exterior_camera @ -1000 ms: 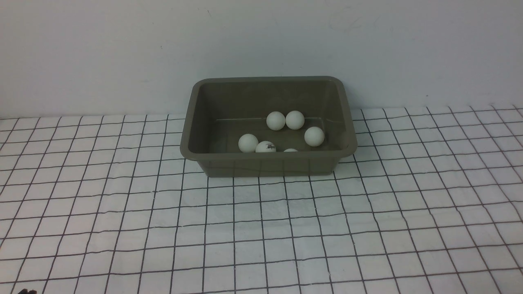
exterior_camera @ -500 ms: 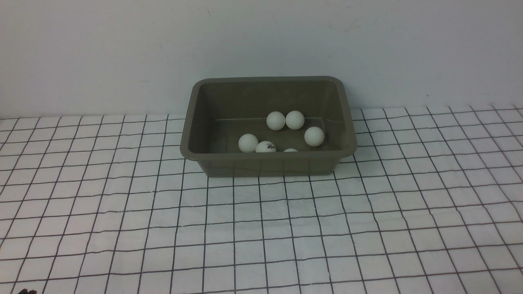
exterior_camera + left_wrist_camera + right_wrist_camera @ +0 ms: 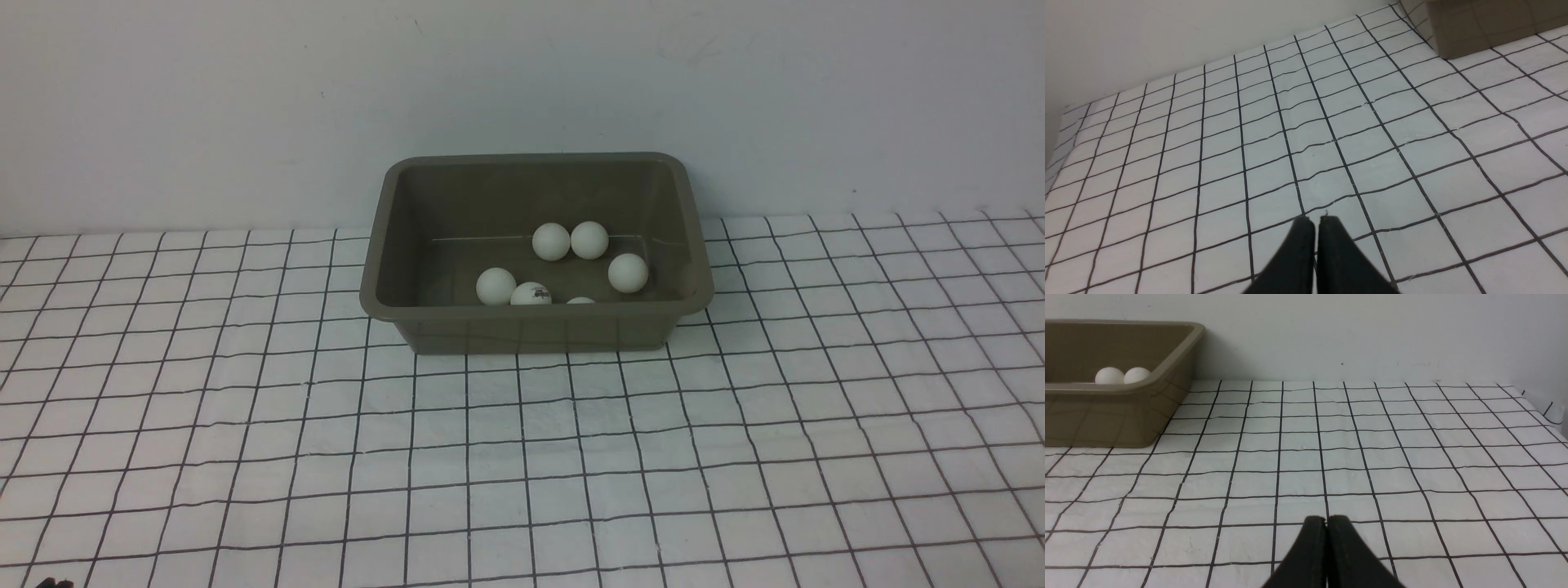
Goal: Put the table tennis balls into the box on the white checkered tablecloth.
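Jaws together on your left gripper (image 3: 1316, 222) and right gripper (image 3: 1327, 522), both empty | 6 table tennis balls (image 3: 551, 242) visible, all inside your box (image 3: 536, 312) | none seen on the tablecloth (image 3: 408, 474) | looks finished

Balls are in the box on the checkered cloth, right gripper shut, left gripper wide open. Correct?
Not quite: the left gripper is shut, as the left wrist view shows. The rest stands.
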Controlling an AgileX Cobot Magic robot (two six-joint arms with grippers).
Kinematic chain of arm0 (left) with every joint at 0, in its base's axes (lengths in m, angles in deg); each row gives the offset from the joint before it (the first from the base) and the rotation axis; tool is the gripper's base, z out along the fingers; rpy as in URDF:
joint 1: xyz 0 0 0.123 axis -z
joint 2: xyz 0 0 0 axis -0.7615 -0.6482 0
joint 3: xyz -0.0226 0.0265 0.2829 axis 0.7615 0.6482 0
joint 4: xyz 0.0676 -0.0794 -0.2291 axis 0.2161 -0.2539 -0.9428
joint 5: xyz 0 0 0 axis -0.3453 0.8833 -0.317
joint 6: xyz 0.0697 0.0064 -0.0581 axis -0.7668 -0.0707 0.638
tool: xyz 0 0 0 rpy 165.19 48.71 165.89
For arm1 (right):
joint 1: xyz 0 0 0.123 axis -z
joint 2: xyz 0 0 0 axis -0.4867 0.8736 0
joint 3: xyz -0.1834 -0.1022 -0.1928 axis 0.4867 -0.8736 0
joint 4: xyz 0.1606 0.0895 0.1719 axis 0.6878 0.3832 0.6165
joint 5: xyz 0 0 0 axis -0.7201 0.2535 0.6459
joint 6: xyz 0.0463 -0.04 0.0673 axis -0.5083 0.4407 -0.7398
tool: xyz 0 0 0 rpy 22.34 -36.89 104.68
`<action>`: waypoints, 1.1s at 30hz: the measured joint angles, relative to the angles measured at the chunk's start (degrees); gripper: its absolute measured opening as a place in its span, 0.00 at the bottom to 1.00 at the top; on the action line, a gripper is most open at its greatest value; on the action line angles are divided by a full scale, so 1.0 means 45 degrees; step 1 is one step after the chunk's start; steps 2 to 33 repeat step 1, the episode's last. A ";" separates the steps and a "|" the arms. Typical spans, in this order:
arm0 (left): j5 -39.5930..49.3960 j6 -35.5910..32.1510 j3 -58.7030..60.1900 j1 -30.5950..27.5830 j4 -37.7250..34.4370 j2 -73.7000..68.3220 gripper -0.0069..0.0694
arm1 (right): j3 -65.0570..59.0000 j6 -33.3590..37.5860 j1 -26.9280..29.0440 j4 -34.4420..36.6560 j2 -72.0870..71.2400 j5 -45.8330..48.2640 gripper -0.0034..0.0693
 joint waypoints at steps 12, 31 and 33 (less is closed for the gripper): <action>0.0000 0.0000 0.0000 0.0000 0.0000 0.0000 0.09 | 0.0000 0.0000 0.0000 0.0000 0.0000 0.0000 0.02; 0.0000 0.0000 0.0000 0.0000 0.0000 0.0000 0.09 | 0.0000 0.0000 0.0000 0.0000 0.0000 0.0000 0.02; 0.0000 0.0000 0.0000 0.0000 0.0000 0.0000 0.09 | 0.0000 0.0000 0.0000 0.0000 0.0000 0.0000 0.02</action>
